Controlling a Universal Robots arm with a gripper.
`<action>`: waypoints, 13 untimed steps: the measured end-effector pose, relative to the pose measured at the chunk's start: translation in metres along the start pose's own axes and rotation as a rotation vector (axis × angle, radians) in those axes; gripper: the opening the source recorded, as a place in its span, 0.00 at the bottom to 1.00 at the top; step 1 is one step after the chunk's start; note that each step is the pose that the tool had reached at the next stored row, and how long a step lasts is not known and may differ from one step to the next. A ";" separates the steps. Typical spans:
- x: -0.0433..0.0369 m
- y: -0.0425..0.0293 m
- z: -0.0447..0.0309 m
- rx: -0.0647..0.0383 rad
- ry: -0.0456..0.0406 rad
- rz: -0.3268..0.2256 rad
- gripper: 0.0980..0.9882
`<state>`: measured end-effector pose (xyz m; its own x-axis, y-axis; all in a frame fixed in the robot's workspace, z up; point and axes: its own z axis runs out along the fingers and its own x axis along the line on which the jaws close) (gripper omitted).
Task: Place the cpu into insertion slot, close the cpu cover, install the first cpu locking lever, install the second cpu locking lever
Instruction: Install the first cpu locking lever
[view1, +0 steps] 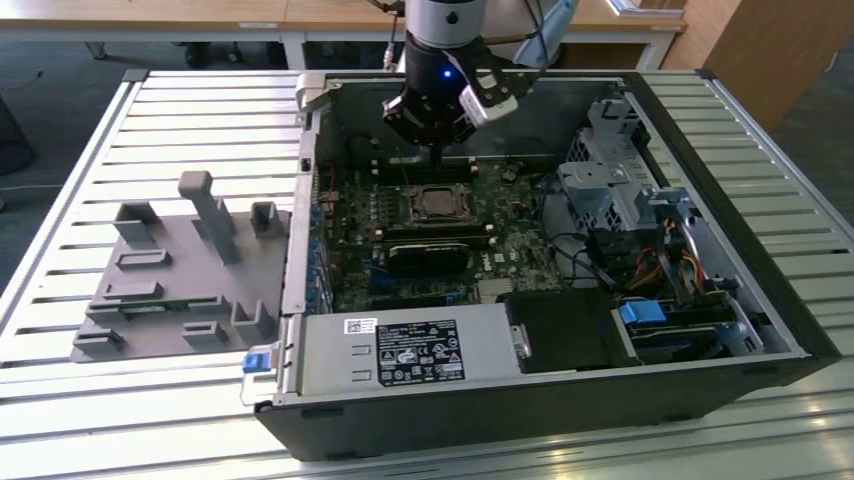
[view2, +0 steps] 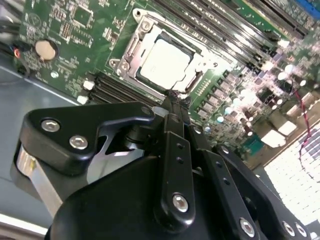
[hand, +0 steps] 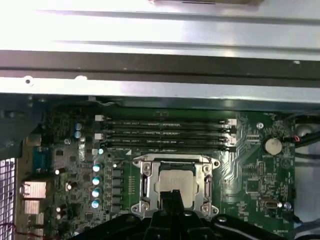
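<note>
The cpu (view2: 165, 62) with its silvery top lies in the insertion slot (hand: 172, 161) on the green motherboard, also seen at the case's middle as the cpu (view1: 434, 203). The cpu cover (view2: 131, 47), a silver frame, lies flat around the chip's edges. My gripper (view2: 173, 100) is shut with nothing between its black fingers. Its tip hovers at the socket's edge, just beside the chip. In the first wrist view the gripper (hand: 172, 196) overlaps the near edge of the cpu (hand: 176, 180). From outside, the gripper (view1: 438, 160) hangs over the board just behind the socket.
Long black memory slots (hand: 165, 132) run beside the socket. A black card (view1: 427, 245) lies in front of it. The power supply (view1: 400, 355), drive cage (view1: 614, 180) and cables (view1: 667, 265) crowd the case. A grey fixture (view1: 174, 270) stands on the slatted table.
</note>
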<state>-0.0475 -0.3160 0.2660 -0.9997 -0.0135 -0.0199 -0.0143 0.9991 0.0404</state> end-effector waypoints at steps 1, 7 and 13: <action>0.0019 0.0000 0.0002 0.000 0.0002 -0.005 0.01; 0.0216 0.0003 0.0006 -0.003 -0.0037 -0.006 0.01; 0.0342 0.0004 0.0009 -0.003 -0.0075 -0.006 0.01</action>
<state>-0.0817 -0.3160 0.2644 -0.9994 -0.0191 -0.0276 -0.0203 0.9988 0.0438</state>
